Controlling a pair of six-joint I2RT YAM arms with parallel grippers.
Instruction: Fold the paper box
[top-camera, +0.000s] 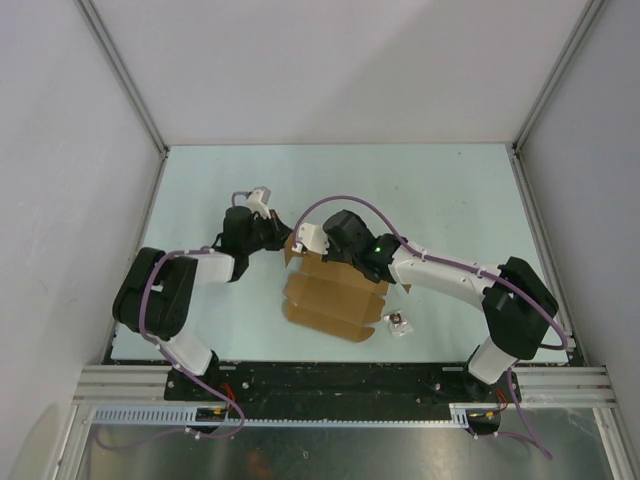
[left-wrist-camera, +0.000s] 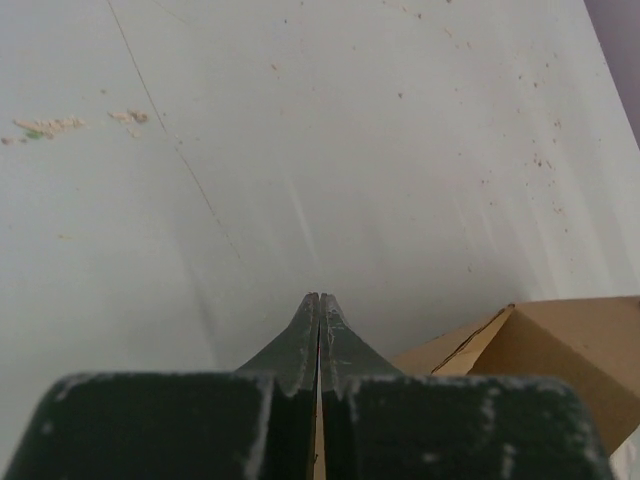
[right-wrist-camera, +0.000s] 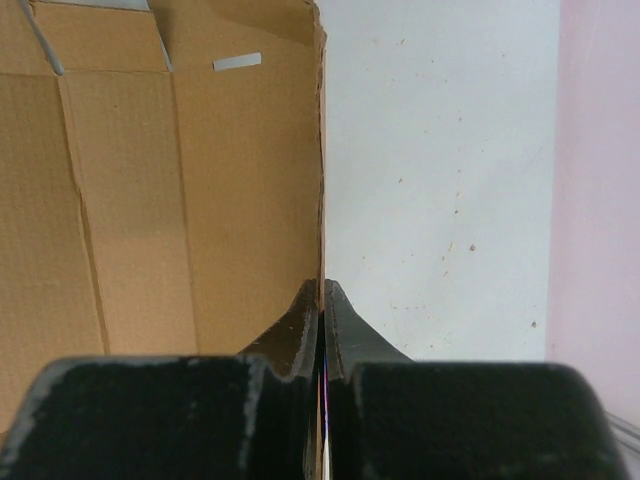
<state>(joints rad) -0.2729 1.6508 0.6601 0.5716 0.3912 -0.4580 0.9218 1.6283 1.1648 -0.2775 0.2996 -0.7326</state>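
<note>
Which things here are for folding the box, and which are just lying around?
For the job:
- the paper box
- the left gripper, shut, near a corner of the box
- the right gripper, shut on the edge of a box flap

Just lying about:
- the small white-grey square beside the box
- pale crumbs

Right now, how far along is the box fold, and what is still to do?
Done: the paper box is partly formed, and some walls look raised. In hand: the right gripper is shut on the edge of a cardboard panel; the left gripper is shut beside a box corner, and I cannot tell if it grips anything. Left: the far flaps stand open, so tucking and closing remain.
</note>
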